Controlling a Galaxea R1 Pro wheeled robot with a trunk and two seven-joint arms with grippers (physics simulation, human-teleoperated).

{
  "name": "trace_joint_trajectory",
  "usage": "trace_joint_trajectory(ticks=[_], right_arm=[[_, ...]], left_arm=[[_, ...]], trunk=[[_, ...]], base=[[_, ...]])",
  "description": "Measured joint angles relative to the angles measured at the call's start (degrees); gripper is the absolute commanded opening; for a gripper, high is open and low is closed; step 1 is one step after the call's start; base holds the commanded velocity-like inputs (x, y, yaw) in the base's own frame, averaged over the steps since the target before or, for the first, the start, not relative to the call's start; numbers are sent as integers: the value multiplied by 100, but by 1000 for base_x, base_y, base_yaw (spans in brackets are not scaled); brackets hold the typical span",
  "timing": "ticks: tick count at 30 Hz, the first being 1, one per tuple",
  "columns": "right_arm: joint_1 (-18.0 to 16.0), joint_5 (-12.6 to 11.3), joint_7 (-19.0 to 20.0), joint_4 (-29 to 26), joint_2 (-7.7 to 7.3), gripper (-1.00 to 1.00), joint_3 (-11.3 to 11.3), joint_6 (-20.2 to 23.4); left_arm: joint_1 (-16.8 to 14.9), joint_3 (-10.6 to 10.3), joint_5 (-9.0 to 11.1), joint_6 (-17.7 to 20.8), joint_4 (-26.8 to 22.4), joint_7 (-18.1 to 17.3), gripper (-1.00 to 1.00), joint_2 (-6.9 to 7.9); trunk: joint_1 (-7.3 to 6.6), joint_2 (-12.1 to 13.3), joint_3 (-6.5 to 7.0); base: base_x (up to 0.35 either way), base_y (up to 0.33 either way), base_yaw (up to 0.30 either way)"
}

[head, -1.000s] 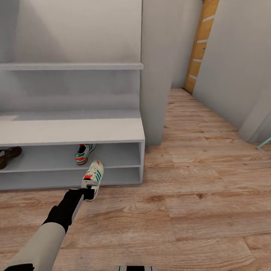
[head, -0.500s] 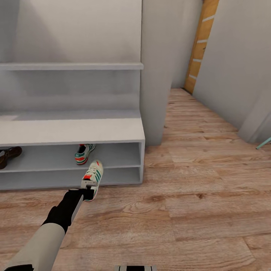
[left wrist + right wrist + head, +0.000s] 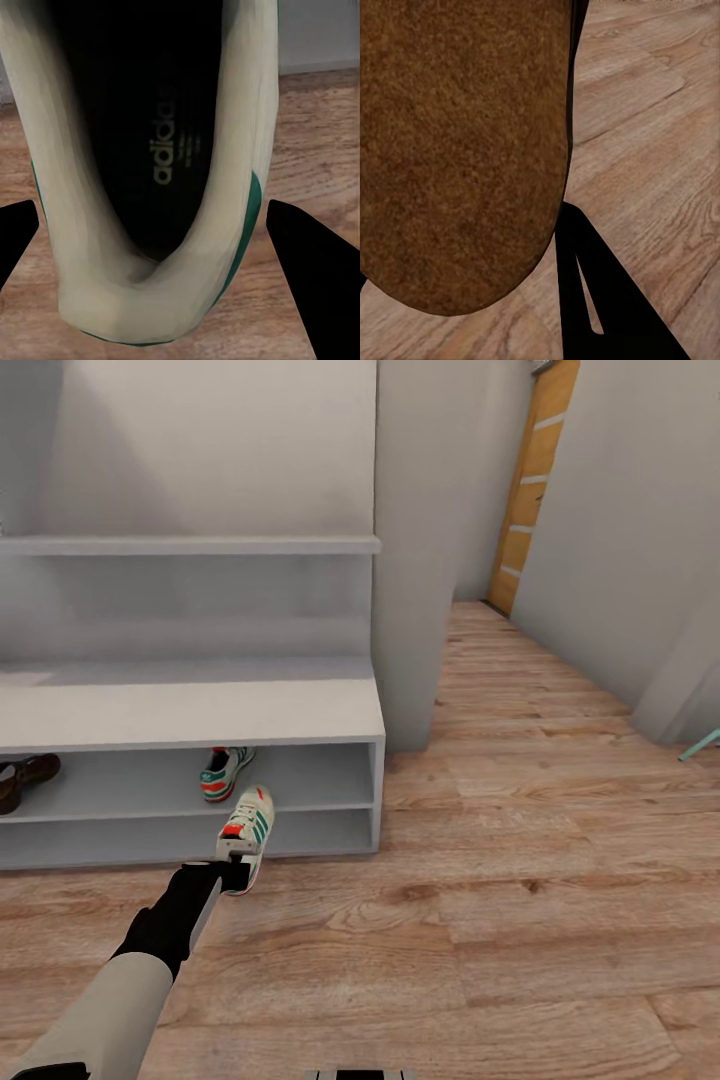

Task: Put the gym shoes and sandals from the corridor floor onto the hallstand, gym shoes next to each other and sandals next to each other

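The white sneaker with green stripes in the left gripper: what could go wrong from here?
1. The white sneaker with green stripes is gripped at its heel alone by the left gripper, so its toe may sag or slip.
2. It hangs before the grey hallstand, level with the shelf edge; it may bump there.
3. It may knock the other gym shoe on the shelf.

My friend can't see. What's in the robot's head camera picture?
The robot's left gripper holds the heel of a white sneaker with green stripes before a light grey shoe rack. Its matching sneaker and a brown sandal sit on the upper shelf, above wood-plank floor.
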Motion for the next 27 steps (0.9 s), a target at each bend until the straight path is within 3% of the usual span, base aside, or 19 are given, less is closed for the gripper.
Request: trace_joint_trajectory(ticks=[9, 16, 27], right_arm=[[0, 0, 0, 0, 0, -100, 2, 0], [0, 1, 0, 0, 0, -100, 5, 0], [0, 1, 0, 1, 0, -100, 5, 0]], left_arm=[[0, -2, 0, 0, 0, 0, -100, 0], [0, -2, 0, -1, 0, 1, -100, 0], [0, 1, 1, -1, 0, 1, -100, 0]], trunk=[[0, 0, 79], [-3, 0, 128], [-2, 0, 133]], base=[[14, 0, 0], [222, 0, 0], [76, 0, 0]])
